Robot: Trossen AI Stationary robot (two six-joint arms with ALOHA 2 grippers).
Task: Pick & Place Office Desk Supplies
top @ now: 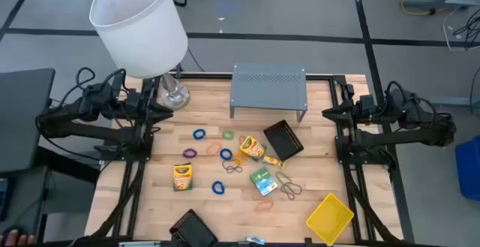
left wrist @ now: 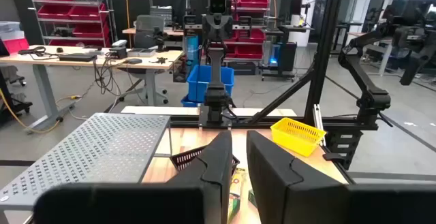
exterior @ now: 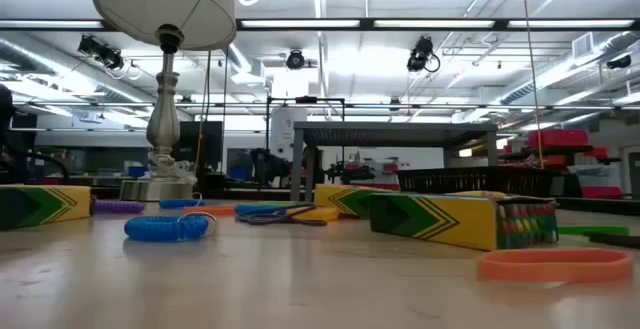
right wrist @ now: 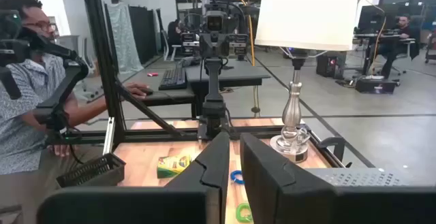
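Crayon boxes lie flat on the wooden table at mid-table: one (top: 182,176) nearer the left, one (top: 252,148) and one (top: 262,181) at the centre. Coloured rubber bands are scattered among them: blue (top: 199,134), green (top: 227,135), purple (top: 190,153), orange (top: 264,207). One black mesh tray (top: 285,140) sits near the shelf, and another (top: 193,228) is at the near edge. A yellow tray (top: 330,218) stands near the right corner. My left gripper (top: 159,110) (left wrist: 240,142) hangs slightly open over the table's left edge. My right gripper (top: 328,113) (right wrist: 234,142) is slightly open over the right edge. Neither is near the supplies.
A grey perforated shelf (top: 268,89) stands at the far edge. A white-shaded lamp (top: 142,25) rises from its base (top: 174,95) at the far left, close to my left gripper. A person (right wrist: 20,81) sits beyond the table's left side.
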